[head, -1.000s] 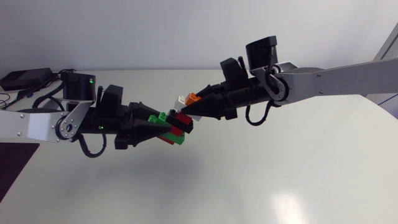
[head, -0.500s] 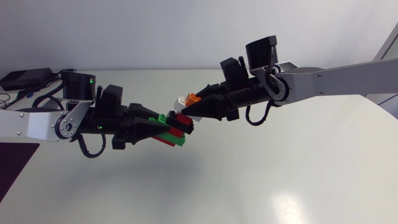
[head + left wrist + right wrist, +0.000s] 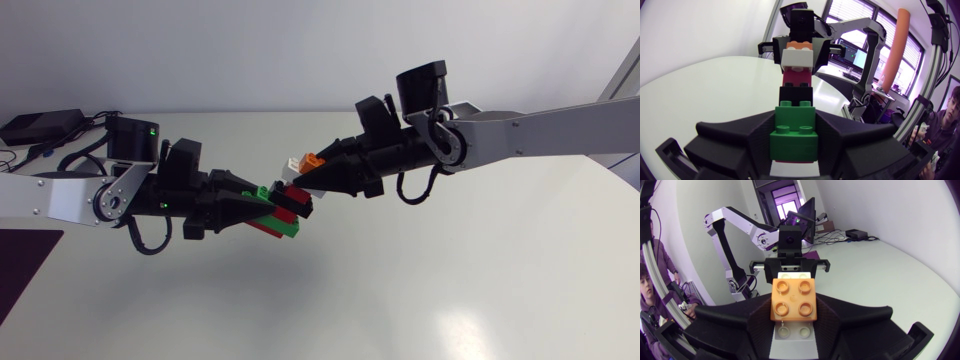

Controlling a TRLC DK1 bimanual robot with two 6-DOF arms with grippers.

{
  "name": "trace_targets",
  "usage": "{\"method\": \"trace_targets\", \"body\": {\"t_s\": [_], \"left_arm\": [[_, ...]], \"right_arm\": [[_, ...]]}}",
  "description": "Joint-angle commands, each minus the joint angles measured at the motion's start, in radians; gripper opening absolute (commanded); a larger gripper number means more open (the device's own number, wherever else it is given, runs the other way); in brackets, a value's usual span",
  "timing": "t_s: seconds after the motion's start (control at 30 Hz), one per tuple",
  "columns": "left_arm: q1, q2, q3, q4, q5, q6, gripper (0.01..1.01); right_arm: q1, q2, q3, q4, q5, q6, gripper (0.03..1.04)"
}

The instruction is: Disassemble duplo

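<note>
head view shows the brick stack [image 3: 288,200] held above the tabletop [image 3: 450,280], left claw [image 3: 268,205] clamped on its green end and right claw [image 3: 300,178] clamped on the orange-and-white end, so the step looks like the pull-apart, which next calls for drawing the claws apart.

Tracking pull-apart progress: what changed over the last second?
The left arm crept slightly toward the right arm. Nothing was let go: the left claw and the right claw stay shut on opposite ends of the duplo stack, and no brick has come off.
</note>
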Motion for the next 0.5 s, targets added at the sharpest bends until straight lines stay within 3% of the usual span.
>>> {"method": "trace_targets", "body": {"t_s": [0.0,0.47], "left_arm": [[-0.02,0.026,0.028,-0.009,-0.002,0.017,0.038],[-0.021,0.03,0.031,-0.007,-0.035,0.019,0.026]], "right_arm": [[0.003,-0.019,-0.016,0.019,0.021,-0.004,0.25],[-0.01,-0.081,-0.068,0.089,0.08,0.002,0.25]]}}
